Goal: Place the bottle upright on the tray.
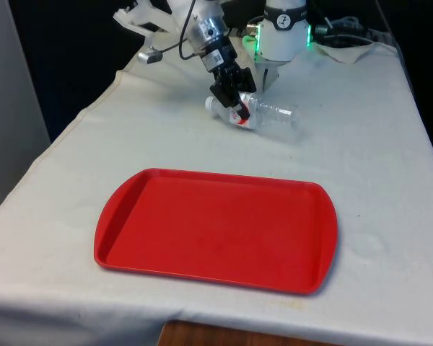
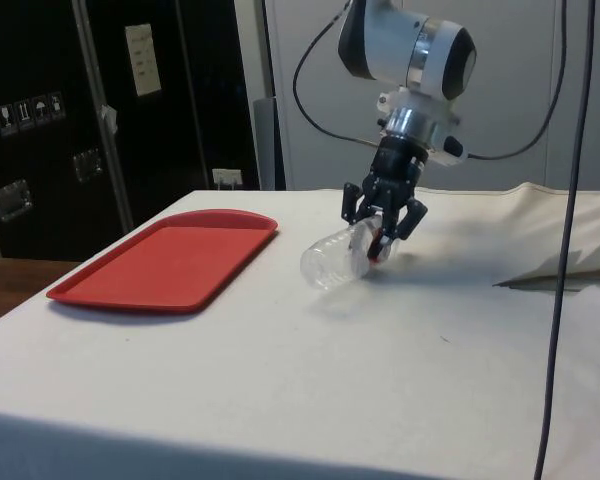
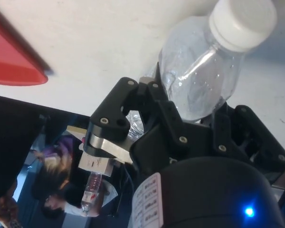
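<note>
A clear plastic bottle (image 1: pixel 270 115) with a white cap (image 3: pixel 244 19) lies on its side on the white cloth, beyond the tray's far edge. Its cap end points to the front view's left and its base (image 2: pixel 318 265) to the front view's right. My gripper (image 1: pixel 236 109) comes down at a slant and is shut on the bottle near its red label, close to the neck. In the side view the gripper (image 2: pixel 378 245) holds the bottle low over the cloth, base slightly tilted. The red tray (image 1: pixel 130 191) lies flat and bare near the table's front edge.
Bunched cloth and cables (image 1: pixel 346 47) lie at the far right corner of the table. A dark cable (image 2: pixel 570 200) hangs down in the side view. A person (image 3: pixel 52 190) shows beyond the table in the wrist view. The tray's corner (image 3: pixel 14 66) is close by.
</note>
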`<state>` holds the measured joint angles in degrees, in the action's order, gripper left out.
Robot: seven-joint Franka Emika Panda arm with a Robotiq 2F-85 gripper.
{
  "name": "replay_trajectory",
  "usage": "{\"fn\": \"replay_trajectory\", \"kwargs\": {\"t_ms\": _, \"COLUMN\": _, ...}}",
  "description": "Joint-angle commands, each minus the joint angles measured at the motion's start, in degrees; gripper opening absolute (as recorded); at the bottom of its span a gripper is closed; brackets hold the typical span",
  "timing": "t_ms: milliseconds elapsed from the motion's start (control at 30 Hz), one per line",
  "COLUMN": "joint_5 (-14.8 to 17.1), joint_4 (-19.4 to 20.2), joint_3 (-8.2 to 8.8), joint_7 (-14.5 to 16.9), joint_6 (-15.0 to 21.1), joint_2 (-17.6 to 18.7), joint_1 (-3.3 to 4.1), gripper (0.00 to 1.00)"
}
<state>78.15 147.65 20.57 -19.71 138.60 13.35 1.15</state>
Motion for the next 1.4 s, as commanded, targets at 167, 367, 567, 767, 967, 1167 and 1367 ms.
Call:
{"fn": "replay_trajectory", "kwargs": {"t_ms": 167, "joint_5": -1.1, "joint_4": -1.0, "joint_3": -0.23, "joint_7": -1.1, "joint_6": 1.4, "joint_2": -0.1, "joint_1": 0.63, "gripper": 0.04}}
{"fn": "replay_trajectory", "kwargs": {"t_ms": 367, "joint_5": -2.3, "joint_4": -2.3, "joint_3": -0.46, "joint_7": -1.8, "joint_6": 2.0, "joint_2": 0.0, "joint_1": 0.80, "gripper": 0.04}}
{"fn": "replay_trajectory", "kwargs": {"t_ms": 567, "joint_5": -3.3, "joint_4": -3.4, "joint_3": -0.57, "joint_7": -2.8, "joint_6": 2.8, "joint_2": -0.5, "joint_1": 1.09, "gripper": 0.04}}
{"fn": "replay_trajectory", "kwargs": {"t_ms": 767, "joint_5": -4.5, "joint_4": -3.2, "joint_3": -0.57, "joint_7": -3.8, "joint_6": 3.4, "joint_2": -2.1, "joint_1": 1.26, "gripper": 0.04}}
{"fn": "replay_trajectory", "kwargs": {"t_ms": 967, "joint_5": -6.6, "joint_4": -2.6, "joint_3": -0.63, "joint_7": -6.0, "joint_6": 4.1, "joint_2": -4.8, "joint_1": 1.26, "gripper": 0.04}}
{"fn": "replay_trajectory", "kwargs": {"t_ms": 1167, "joint_5": -8.1, "joint_4": -2.4, "joint_3": -0.69, "joint_7": -7.7, "joint_6": 4.4, "joint_2": -6.6, "joint_1": 1.20, "gripper": 0.04}}
{"fn": "replay_trajectory", "kwargs": {"t_ms": 1367, "joint_5": -10.0, "joint_4": -2.5, "joint_3": -0.80, "joint_7": -9.7, "joint_6": 4.8, "joint_2": -8.4, "joint_1": 1.32, "gripper": 0.04}}
